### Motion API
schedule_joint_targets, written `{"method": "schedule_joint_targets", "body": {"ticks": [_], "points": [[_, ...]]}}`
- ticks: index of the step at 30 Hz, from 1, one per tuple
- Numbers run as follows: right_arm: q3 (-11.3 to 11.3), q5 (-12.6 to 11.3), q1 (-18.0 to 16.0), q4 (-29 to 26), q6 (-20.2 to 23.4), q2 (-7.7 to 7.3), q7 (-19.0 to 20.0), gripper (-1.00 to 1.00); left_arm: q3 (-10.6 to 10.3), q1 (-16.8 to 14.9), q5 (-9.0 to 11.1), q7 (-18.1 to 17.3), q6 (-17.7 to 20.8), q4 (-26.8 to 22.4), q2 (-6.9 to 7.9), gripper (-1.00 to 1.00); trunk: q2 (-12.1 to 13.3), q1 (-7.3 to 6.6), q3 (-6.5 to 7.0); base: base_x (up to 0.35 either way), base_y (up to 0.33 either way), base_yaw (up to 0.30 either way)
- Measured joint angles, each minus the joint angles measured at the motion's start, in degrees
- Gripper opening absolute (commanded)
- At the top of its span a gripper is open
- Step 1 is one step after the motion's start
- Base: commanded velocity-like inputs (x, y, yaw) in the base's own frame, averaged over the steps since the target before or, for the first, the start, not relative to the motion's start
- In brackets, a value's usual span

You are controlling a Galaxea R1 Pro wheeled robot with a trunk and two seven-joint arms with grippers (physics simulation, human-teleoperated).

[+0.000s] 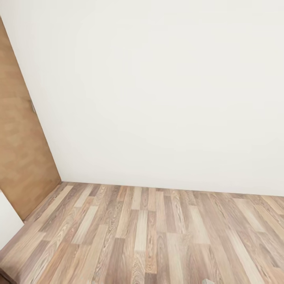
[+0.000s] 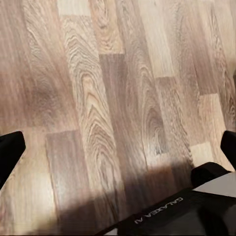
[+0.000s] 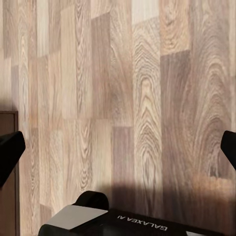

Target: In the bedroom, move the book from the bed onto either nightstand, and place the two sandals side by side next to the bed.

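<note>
The one thing I can read is the brand "GALAXEA AI" in pale letters on the dark body of my left gripper [image 2: 118, 147], below the gap between its wide-apart fingertips. The same "GALAXEA AI" lettering stands on the body of my right gripper [image 3: 118, 147]. In both wrist views it reads upside down.

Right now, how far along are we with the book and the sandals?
Nothing looks done from here. The head view faces a bare white wall, a wooden door and plank floor. Both end effectors, left and right, hang open and empty above the floor. Reaching the bedroom, moving the book and pairing the sandals all remain.
</note>
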Motion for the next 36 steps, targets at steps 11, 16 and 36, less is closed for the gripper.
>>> {"method": "schedule_joint_targets", "body": {"ticks": [11, 16, 36], "points": [[0.0, -0.1, 0.0, 0.1, 0.0, -0.03, 0.0, 1.0, -0.1, 1.1, -5.0, 2.9, -0.8, 0.3, 0.97, 1.0, 0.0, 0.01, 0.0, 0.245, 0.0, 0.0], [0.0, -0.1, 0.0, 0.2, 0.0, -0.03, 0.0, 1.0, -0.1, 1.1, -5.1, 3.0, -0.8, 0.3, 1.14, 1.0, 0.0, 0.01, 0.0, 0.185, 0.0, 0.0], [0.1, 0.1, 3.9, 3.5, 0.1, -0.28, -4.4, 1.0, -0.1, 2.1, -11.4, 3.1, -0.7, 0.3, 1.01, 1.0, 0.0, 0.03, 0.0, 0.091, 0.0, 0.0]]}}
